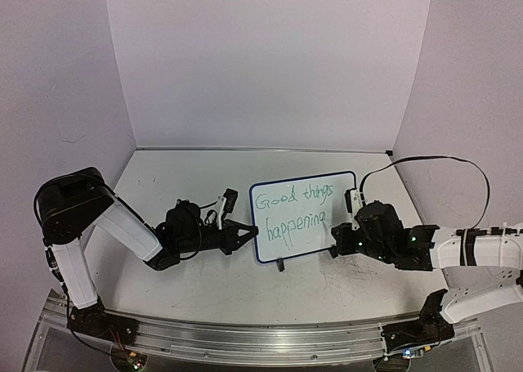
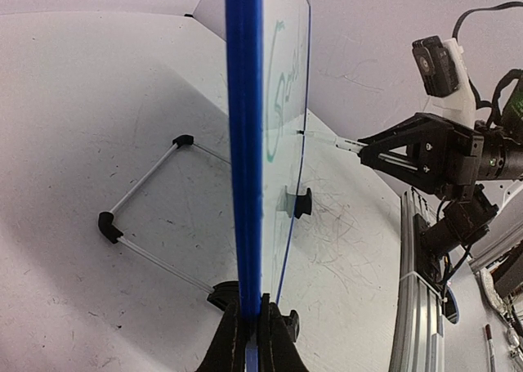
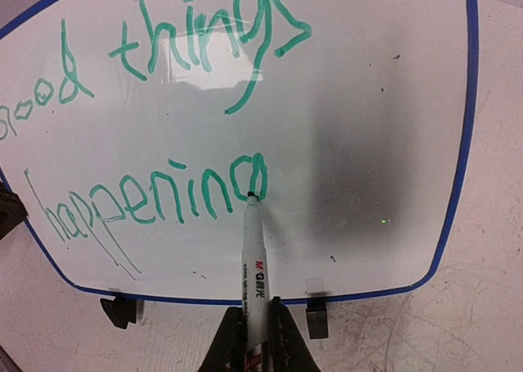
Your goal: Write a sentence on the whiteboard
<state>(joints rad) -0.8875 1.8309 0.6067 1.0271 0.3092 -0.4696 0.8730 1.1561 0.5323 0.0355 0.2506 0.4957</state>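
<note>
scuffed white table (image 1: 163, 176). the left gripper (image 2: 250, 327) is clamped on the blue edge of the upright whiteboard (image 2: 243, 143). the right gripper (image 3: 254, 343) pinches a marker (image 3: 252, 253), tip on the last letter of the sentence (image 3: 163, 200). only the left wrist view shows the wire stand (image 2: 107, 226).

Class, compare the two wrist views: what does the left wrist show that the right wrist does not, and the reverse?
Left wrist only: the blue-framed whiteboard edge-on, clamped by the left gripper, with its wire stand behind. Right wrist only: the green handwritten sentence readable face-on. Both: the white marker pen touching the board.
</note>
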